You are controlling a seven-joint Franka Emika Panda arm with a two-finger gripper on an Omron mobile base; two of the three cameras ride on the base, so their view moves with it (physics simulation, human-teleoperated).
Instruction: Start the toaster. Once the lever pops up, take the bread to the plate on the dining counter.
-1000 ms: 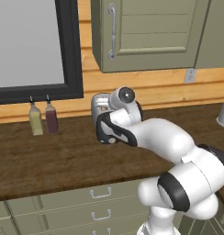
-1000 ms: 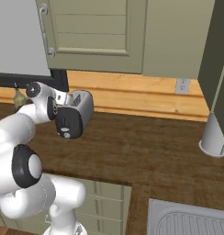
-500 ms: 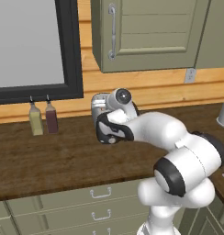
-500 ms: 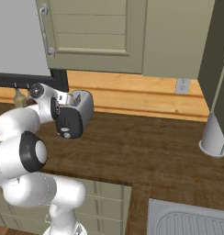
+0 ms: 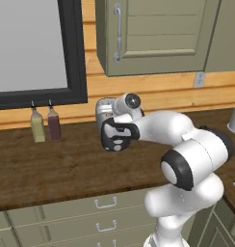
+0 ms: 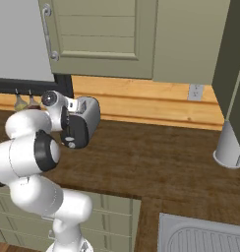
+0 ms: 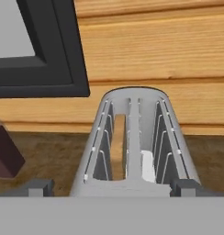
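While I hold the hand level over the counter, my gripper (image 7: 111,187) has its jaws spread wide apart, one dark fingertip (image 7: 36,185) at each lower corner of the hand view, with nothing clamped between them. Directly between and just beyond those tips sits the toaster (image 7: 134,147), its silver top facing me end-on, the two long slots running away from the hand. In the slot toward the left fingertip I see the bread (image 7: 117,146) standing on edge, a tan slice sunk down inside the toaster; the other slot shows only a pale patch low inside, and I cannot tell what that is. From the left base view the hand covers the black end panel of the toaster (image 5: 106,112), and I cannot tell whether the fingers touch it. From the right base view the toaster (image 6: 89,116) pokes out just past the hand, sitting on the dark wooden counter (image 6: 156,162).

Off beyond the left fingertip, a dark red bottle (image 5: 54,123) and a yellowish bottle (image 5: 37,125) stand side by side near the wall. Behind the toaster runs the pale wood backsplash (image 7: 169,50), with the black window frame (image 7: 54,50) above the bottles. Further up hangs an olive cabinet (image 5: 158,34).
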